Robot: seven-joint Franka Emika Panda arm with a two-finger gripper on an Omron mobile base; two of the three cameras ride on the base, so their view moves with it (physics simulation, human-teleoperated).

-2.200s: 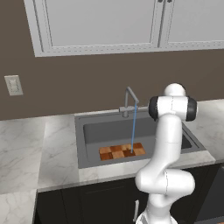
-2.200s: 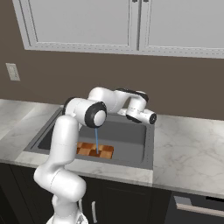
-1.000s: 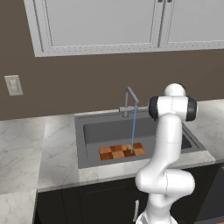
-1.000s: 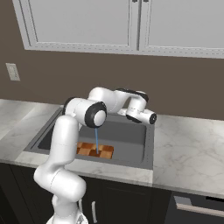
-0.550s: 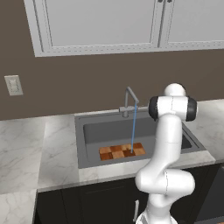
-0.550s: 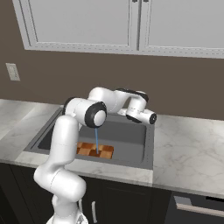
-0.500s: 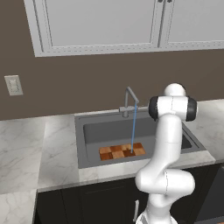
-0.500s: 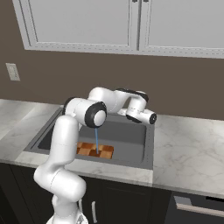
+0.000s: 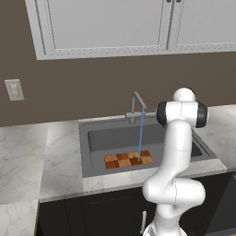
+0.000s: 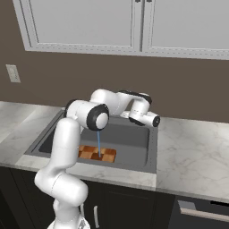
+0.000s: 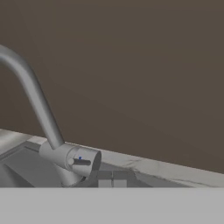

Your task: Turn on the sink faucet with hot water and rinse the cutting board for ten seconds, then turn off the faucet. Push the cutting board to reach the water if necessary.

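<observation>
While a thin pale blue stream of water (image 9: 139, 136) drops straight from the spout tip, the flat wooden cutting board w/ orange, tan & dark brown checker squares (image 9: 128, 160) lies flat on the floor of the big rectangular dark grey sink (image 9: 94, 138), toward its near side. Stream lands on the board, right of its middle in left base view; in right base view the water (image 10: 98, 143) shows below the arm's elbow & meets the board (image 10: 96, 154) too.

Thin silver-grey metal faucet (image 9: 136, 107) w/ tall angled gooseneck stands at the far rim of the basin, centre. Hand view looks at its base from close up: gooseneck (image 11: 33, 94) rising up-left, short side lever (image 11: 81, 162) pointing toward the camera.

White arm reaches over the sink (image 10: 141, 152) w/ the two-finger gripper (image 10: 157, 120) held above the basin's far right part, near the faucet base, not touching it as far as visible. Finger tips (image 11: 104, 180) sit side by side at the bottom of hand view, seemingly pressed together, nothing pinched.

Grey-white marble counter (image 9: 27, 156) runs both sides of the sink; white wall cabinets (image 9: 106, 25) above, pale outlet plate (image 9: 14, 89) on the brown wall at left
</observation>
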